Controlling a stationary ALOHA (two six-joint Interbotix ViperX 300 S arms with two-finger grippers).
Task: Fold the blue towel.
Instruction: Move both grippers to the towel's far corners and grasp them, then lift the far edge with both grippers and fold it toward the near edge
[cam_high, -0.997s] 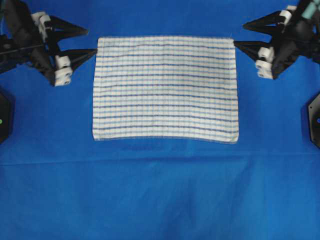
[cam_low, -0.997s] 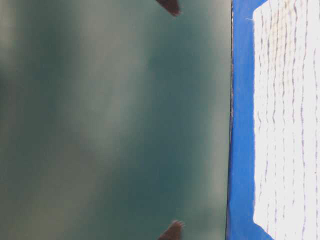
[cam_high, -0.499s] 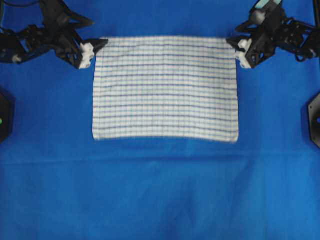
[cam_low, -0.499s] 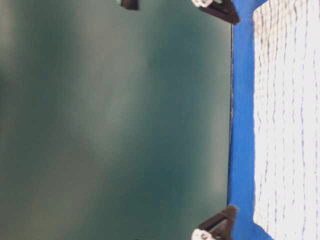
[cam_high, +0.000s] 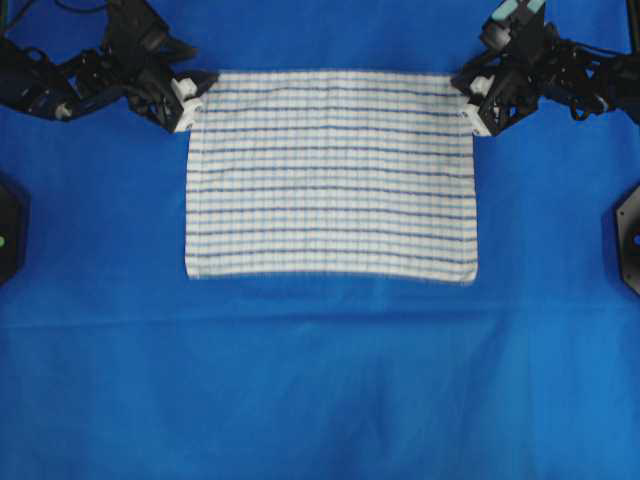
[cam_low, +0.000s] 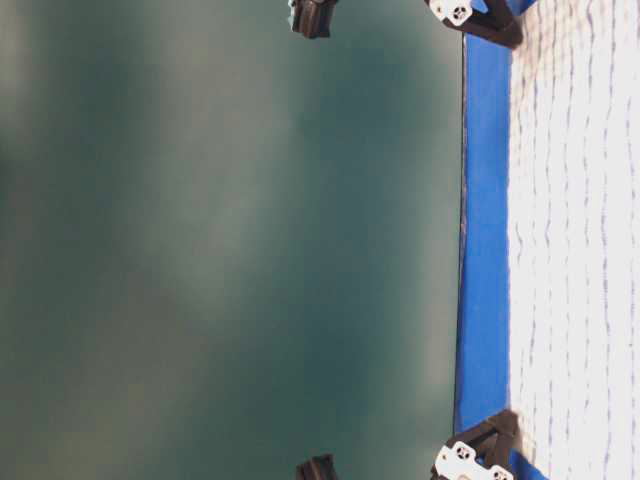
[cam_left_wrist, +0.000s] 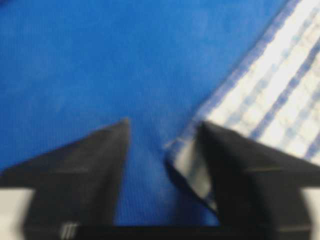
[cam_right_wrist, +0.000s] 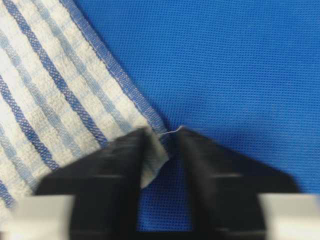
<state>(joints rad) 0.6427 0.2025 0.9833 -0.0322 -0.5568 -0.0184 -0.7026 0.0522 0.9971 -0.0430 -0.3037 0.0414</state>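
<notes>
Black jaws of my right gripper (cam_right_wrist: 162, 137) stand narrowed, with the towel's corner lifted and pinched in the slim gap between them; a loose thread shows at the tip. My left gripper (cam_left_wrist: 162, 145) has its jaws set wider: one finger lies on the bare cloth, the other rests against the towel's upturned corner, and I cannot tell from this blurred view whether that corner is truly clamped.

From overhead, the left gripper (cam_high: 185, 95) meets the far-left corner of the blue towel (cam_high: 332, 175) and the right gripper (cam_high: 470, 100) meets the far-right corner. The towel, white with thin dark-blue and light-blue stripes in a faint check, lies spread flat as a rectangle in the far half of the counter, its near edge straight and untouched.

Under it, a plain blue cloth (cam_high: 320, 380) covers the counter, with a shallow crease running across just beside the towel's near edge. Two dark fixtures (cam_high: 630, 240) sit at the left and right borders of the overhead view.
</notes>
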